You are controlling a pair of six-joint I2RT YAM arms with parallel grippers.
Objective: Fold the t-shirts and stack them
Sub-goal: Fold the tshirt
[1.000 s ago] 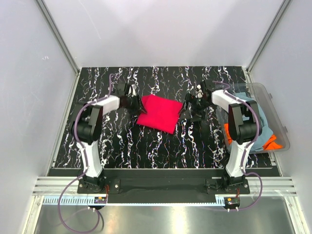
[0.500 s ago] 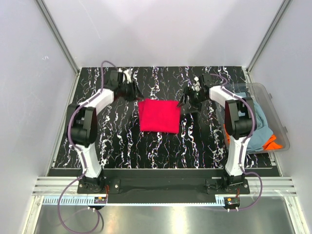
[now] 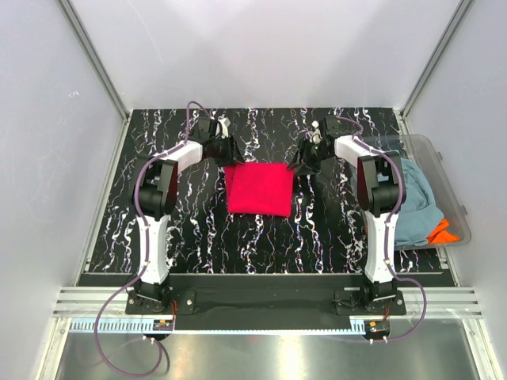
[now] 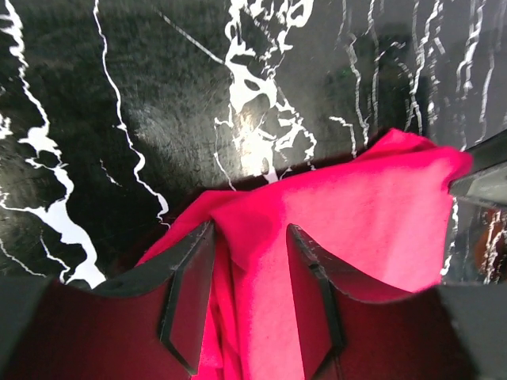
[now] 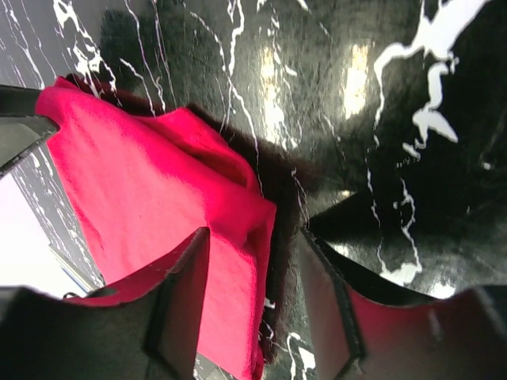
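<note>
A bright red t-shirt (image 3: 257, 190) lies folded into a square on the black marbled table. My left gripper (image 3: 228, 154) is at its far left corner. In the left wrist view the left gripper (image 4: 250, 229) has its fingers apart, straddling a ridge of the red cloth (image 4: 372, 206). My right gripper (image 3: 299, 162) is at the far right corner. Seen from the right wrist, the right gripper (image 5: 253, 233) is about half wide, with the edge of the shirt (image 5: 142, 182) between its fingers and bare table beside the right finger. A grey-blue shirt (image 3: 416, 194) and an orange one (image 3: 441, 232) lie in the tub.
A clear plastic tub (image 3: 444, 158) stands at the table's right edge, beside the right arm. White walls with metal posts close in the table on three sides. Purple cables loop from both arms.
The red shirt, tilted a second ago, now lies square. Both grippers have shifted toward the far side onto its far corners. The right jaws have narrowed from wide open.
</note>
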